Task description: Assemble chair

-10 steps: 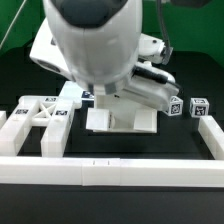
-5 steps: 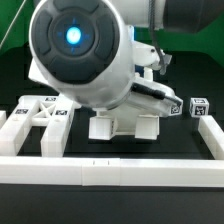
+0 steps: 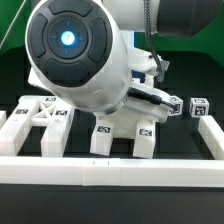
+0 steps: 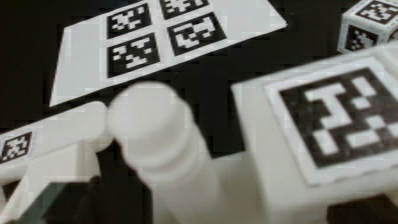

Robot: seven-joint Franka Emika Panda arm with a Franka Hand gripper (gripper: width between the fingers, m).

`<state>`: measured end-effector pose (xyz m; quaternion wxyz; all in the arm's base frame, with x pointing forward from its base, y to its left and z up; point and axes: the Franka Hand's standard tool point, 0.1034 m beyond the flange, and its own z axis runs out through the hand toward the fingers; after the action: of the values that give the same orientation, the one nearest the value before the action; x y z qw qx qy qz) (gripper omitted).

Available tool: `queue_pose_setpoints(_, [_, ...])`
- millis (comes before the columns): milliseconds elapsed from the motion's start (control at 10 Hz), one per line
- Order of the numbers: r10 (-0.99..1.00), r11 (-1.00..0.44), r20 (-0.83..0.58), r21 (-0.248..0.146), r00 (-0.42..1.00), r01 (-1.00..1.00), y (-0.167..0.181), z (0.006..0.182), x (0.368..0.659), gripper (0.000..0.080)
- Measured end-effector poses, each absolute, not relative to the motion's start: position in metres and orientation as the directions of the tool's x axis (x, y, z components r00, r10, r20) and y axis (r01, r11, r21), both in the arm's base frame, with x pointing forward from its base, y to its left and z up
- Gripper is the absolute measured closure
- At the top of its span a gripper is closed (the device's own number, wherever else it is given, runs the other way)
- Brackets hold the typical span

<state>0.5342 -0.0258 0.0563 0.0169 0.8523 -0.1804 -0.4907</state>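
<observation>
Scanning from the exterior view's left, I find loose tagged parts [image 3: 40, 110] lying on the black table [image 3: 180, 135], tucked into the left corner of the white border rail [image 3: 110, 172]. In the middle, right under my wrist, sits the half-built chair [image 3: 145, 138]. Two chunky legs point toward the near rail, each showing a tag, and the left leg [image 3: 103, 138] ends just beside that rail; whether it touches I cannot tell. Further right, two small tagged blocks [image 3: 187, 107] rest near each other, apart from the chair.

My wrist view is filled by a rounded post [image 4: 151, 125] and a tagged block [image 4: 338, 120] of the chair, with the marker board [image 4: 160, 35] beyond them.

My worry is the closeness. I judge that any sideways drift or twist as I move off could drag the chair, skew it against the rail, or work a seated part loose.

My arm leans low from the far side, with the wrist tipped partly down over the chair's far edge. My claw [image 3: 152, 98] is mostly hidden behind my own housing, so I cannot tell how wide it stands or whether it grips anything.
</observation>
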Motion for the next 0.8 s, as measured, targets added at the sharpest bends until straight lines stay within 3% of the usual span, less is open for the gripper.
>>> queue_pose_setpoints(500, [-0.333, -0.929, -0.835, 0.212, 0.439, -0.302, -0.038, 0.066, 0.536, 0.0151])
queue_pose_setpoints(800, [-0.346, -0.928, -0.823, 0.229, 0.451, -0.295, -0.037, 0.082, 0.539, 0.0151])
